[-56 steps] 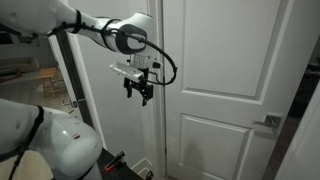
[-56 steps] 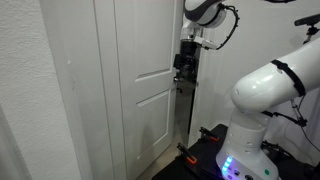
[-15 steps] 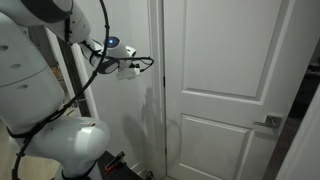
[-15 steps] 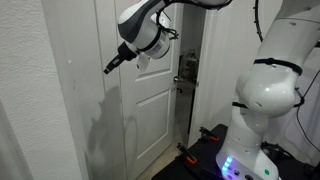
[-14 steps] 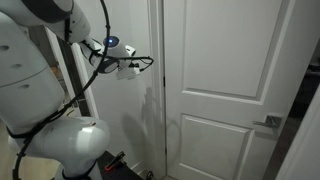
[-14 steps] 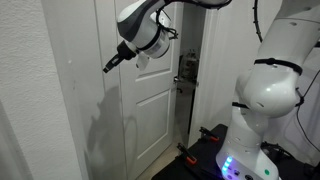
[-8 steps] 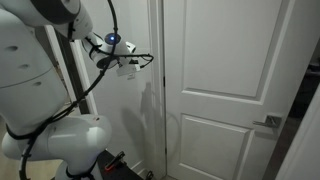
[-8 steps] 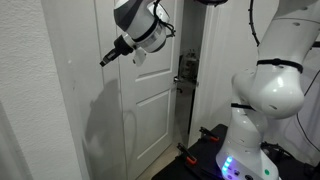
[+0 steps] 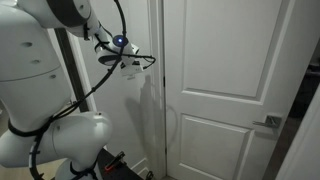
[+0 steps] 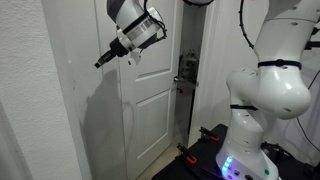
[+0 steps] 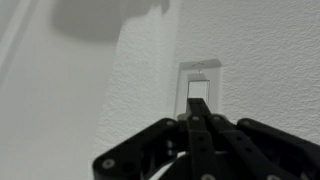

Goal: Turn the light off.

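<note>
The gripper [image 10: 100, 62] pointed at the white wall [image 10: 40, 120] beside the panelled door [image 10: 145, 105]. In the wrist view its jaws were pressed together with nothing between them, tips just below the light switch [image 11: 199, 86] on that wall. Contact with the switch seemed possible but was unclear.

The Franka arm [image 10: 268, 70] stands on its white base [image 10: 243, 150] and bends over at the top, the forearm reaching sideways, well out from the base. The wrist [image 10: 133, 32] tilts the claw [image 10: 101, 62] downward at a slant, so it sticks out like a thin dark pointer. In the wrist view the claw's two black fingers [image 11: 190, 135] lie pressed flat together, no gap between them, tips pointing forward. In an exterior view a blue light [image 9: 120, 42] glows on the wrist.
</note>
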Robot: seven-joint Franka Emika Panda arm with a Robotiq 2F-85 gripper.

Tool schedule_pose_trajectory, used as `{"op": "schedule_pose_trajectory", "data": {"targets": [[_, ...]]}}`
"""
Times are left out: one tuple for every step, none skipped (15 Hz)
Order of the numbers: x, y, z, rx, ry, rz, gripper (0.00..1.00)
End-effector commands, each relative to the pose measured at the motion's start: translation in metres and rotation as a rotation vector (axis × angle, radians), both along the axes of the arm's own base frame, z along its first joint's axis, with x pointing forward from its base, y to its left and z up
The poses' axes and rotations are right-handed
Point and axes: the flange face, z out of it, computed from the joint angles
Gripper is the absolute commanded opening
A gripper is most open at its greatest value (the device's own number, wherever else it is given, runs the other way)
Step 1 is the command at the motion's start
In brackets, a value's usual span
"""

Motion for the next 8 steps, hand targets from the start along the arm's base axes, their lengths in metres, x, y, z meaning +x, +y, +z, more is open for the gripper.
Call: {"op": "schedule_pose_trajectory", "data": {"targets": [[0.024,0.009,-0.009,0.038,-0.007,0.049,0.0],[0.028,0.01,-0.017,0.046,-0.009,0.06,0.0],[0.033,0.011,-0.025,0.053,-0.009,0.071,0.0],[0.038,0.013,-0.034,0.061,-0.011,0.083,0.0],[0.042,0.017,-0.044,0.066,-0.012,0.089,0.0],[0.045,0.019,-0.054,0.07,-0.013,0.095,0.0],[0.049,0.022,-0.063,0.069,-0.015,0.1,0.0],[0.052,0.025,-0.073,0.068,-0.015,0.108,0.0]]}}
